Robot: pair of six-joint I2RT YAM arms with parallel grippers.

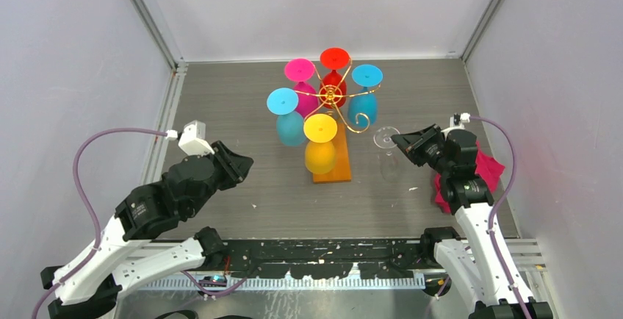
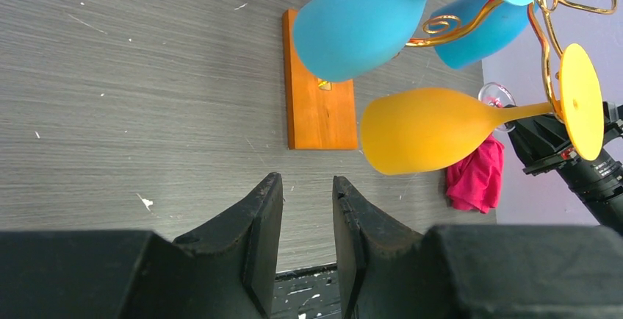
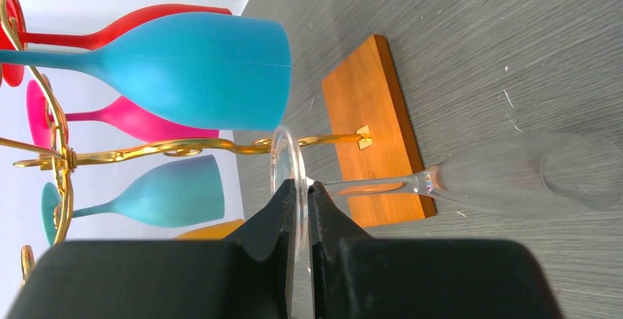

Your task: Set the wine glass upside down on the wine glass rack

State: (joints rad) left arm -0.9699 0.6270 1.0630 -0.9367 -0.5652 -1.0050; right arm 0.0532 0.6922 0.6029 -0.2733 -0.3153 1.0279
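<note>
The clear wine glass (image 3: pixel 514 179) is upside down just right of the wine glass rack (image 1: pixel 332 98), with the right claw (image 3: pixel 303 187) pinching only its foot's rim. So thin a hold could slip or swivel. The foot might snag the empty scroll (image 1: pixel 360 120) or knock the blue glass (image 3: pixel 198 69). The left claw (image 2: pixel 306 183) hovers part-spread and empty at near left.

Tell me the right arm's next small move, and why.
Probably a short straight lift. The right gripper is pinched on the foot of the clear wine glass, which stands bowl-down on the table beside the wine glass rack. The rack's empty scroll arm sits well above the foot, so the glass likely has to rise before sliding in.
</note>
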